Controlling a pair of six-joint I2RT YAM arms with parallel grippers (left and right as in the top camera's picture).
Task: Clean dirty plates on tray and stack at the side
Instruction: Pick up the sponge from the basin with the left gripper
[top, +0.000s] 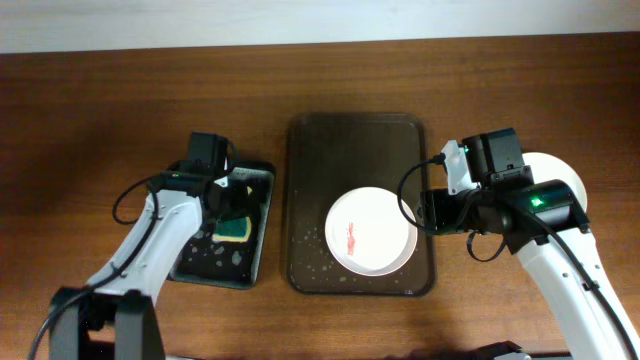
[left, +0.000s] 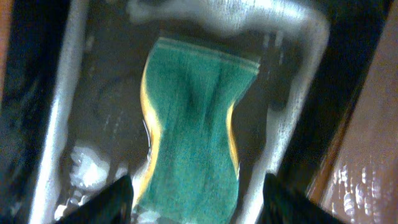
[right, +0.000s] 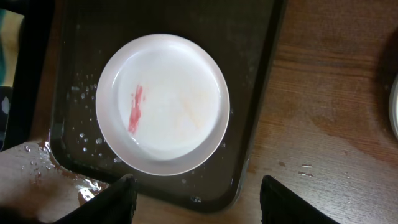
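Note:
One white plate (top: 370, 232) with a red smear lies in the front right part of the dark brown tray (top: 330, 150). In the right wrist view the plate (right: 163, 102) sits just beyond my open, empty right gripper (right: 194, 202), which hovers over the tray's rim (right: 261, 93). In the overhead view the right gripper (top: 433, 210) is at the tray's right edge. A white plate stack (top: 562, 175) lies on the table at the right, mostly hidden by my right arm. My left gripper (left: 194, 205) is open, its fingers on either side of the near end of the green-yellow sponge (left: 193, 137).
The sponge (top: 236, 230) lies in a small wet black tray (top: 255, 255) left of the brown tray. Water drops dot the black tray and the front part of the brown tray. A wet patch marks the wood beside the brown tray (right: 323, 130).

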